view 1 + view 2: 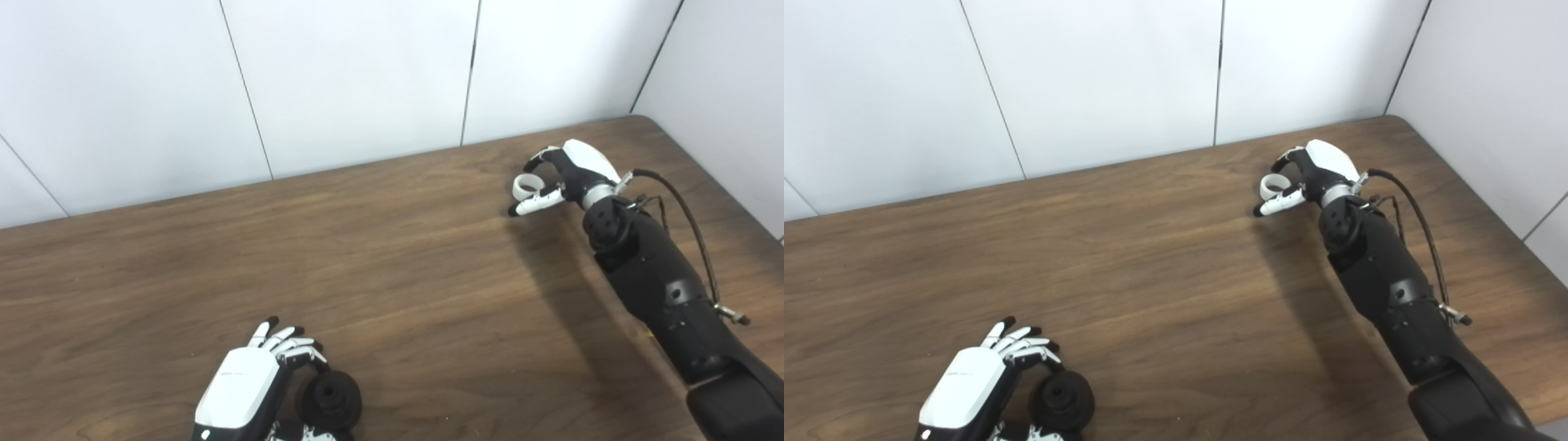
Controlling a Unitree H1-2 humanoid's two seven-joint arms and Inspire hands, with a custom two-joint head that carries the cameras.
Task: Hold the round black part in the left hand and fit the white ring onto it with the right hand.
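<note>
The round black part (329, 399) is gripped in the left hand (245, 386) low at the counter's (392, 275) near edge, while the white ring (528, 185) sits between the right hand's open fingers well apart at the far side, so its pickup isn't done yet and next the right hand needs to close on it.

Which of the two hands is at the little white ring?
The right hand, far across the table, has its open fingers around the white ring. The left hand, nearest the camera, grips the round black part.

Dark wooden table (392, 257) against seamed white wall panels (355, 79).
</note>
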